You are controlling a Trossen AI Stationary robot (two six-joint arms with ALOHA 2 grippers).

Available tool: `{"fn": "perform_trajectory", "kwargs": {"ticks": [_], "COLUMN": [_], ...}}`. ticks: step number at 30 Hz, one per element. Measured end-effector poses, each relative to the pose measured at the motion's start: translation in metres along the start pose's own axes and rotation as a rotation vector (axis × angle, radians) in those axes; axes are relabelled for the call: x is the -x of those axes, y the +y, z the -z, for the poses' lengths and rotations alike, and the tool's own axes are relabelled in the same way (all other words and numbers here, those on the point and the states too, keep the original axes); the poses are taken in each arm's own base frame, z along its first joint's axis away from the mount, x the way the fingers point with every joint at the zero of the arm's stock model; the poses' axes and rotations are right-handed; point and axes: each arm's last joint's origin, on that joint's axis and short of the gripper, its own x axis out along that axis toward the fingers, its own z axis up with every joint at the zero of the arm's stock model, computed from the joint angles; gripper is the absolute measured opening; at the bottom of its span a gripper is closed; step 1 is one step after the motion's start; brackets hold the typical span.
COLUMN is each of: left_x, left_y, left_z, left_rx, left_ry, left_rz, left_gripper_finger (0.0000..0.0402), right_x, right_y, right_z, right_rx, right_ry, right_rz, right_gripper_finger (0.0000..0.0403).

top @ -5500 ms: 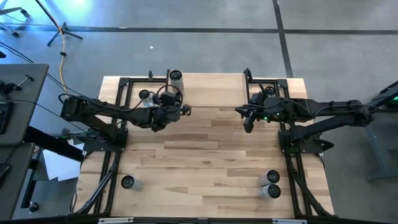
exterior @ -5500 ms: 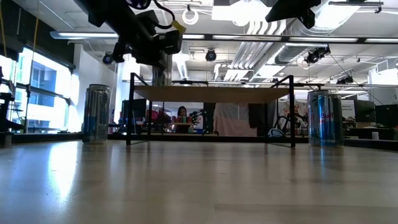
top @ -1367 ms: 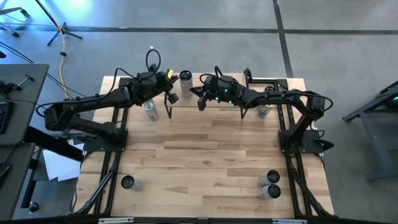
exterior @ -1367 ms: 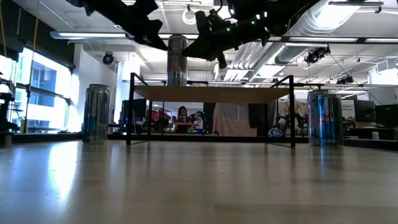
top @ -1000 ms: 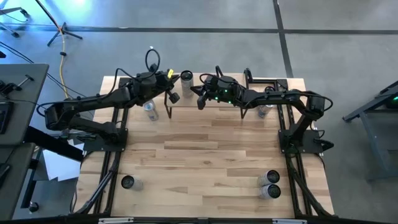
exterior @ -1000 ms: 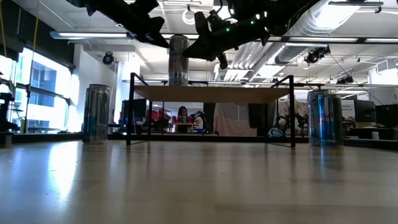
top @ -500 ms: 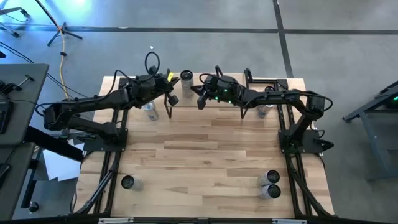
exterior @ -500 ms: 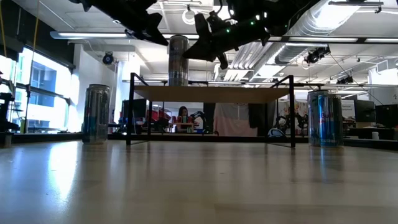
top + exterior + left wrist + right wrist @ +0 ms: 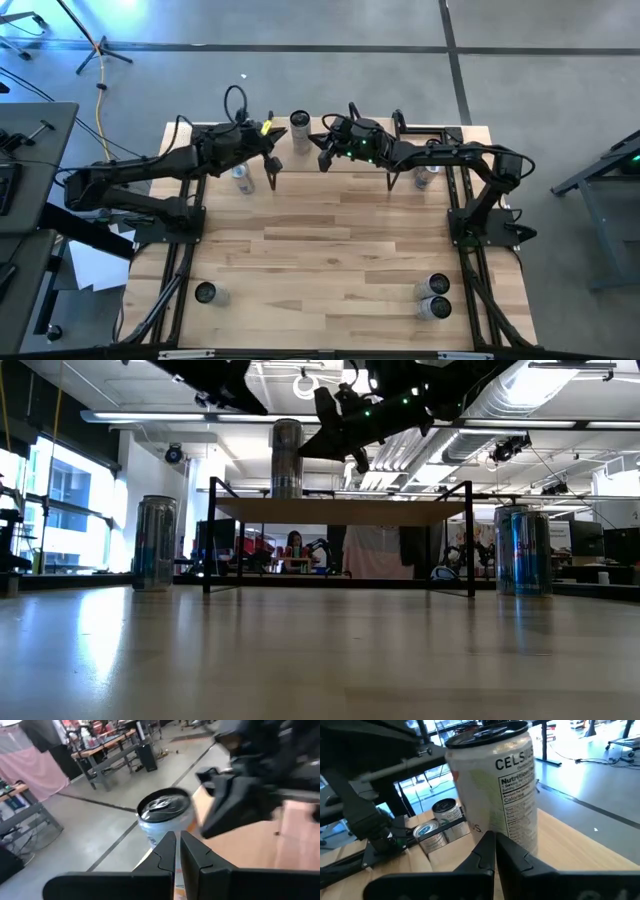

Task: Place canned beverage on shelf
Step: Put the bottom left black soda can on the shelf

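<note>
Can (image 9: 300,128) upright on shelf (image 9: 340,511); both arms flank it above, fingers (image 9: 172,851) pressed together, empty.

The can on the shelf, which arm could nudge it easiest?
Probably the right. Its shut right pincer sits just in front of the can, which looms close in its wrist view. The left pincer, also shut, sees the can from farther off.

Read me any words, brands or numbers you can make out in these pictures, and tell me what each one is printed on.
"CELSIU", cut off at the curve: on the white can on the shelf.
"Nutrition F...": heading of the label panel on that same can; the fine print below is too small to read.
Cans lower down by the rack: lettering too blurred to read.
Cans in the low view: nothing legible.
</note>
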Motion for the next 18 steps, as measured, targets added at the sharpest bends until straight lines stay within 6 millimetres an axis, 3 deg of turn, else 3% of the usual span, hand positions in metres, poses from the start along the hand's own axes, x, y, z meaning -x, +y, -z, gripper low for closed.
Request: {"fn": "perform_trajectory", "kwargs": {"ticks": [9,18], "left_x": [0.050,0.072], "left_y": [0.008,0.012], "left_z": [-0.020,-0.026], "left_rx": [0.147,0.218], "left_ry": [-0.139,-0.204], "left_rz": [0.018,0.023], "left_gripper_finger": [0.0000,0.0000], "right_x": [0.000,-0.014], "right_y": [0.000,0.000], "right_z": [-0.006,0.007], "right_rx": [-0.004,-0.026], "right_ry": [-0.063,-0.066], "right_rz": [-0.007,0.005], "right_gripper_finger": [0.0000,0.0000]}}
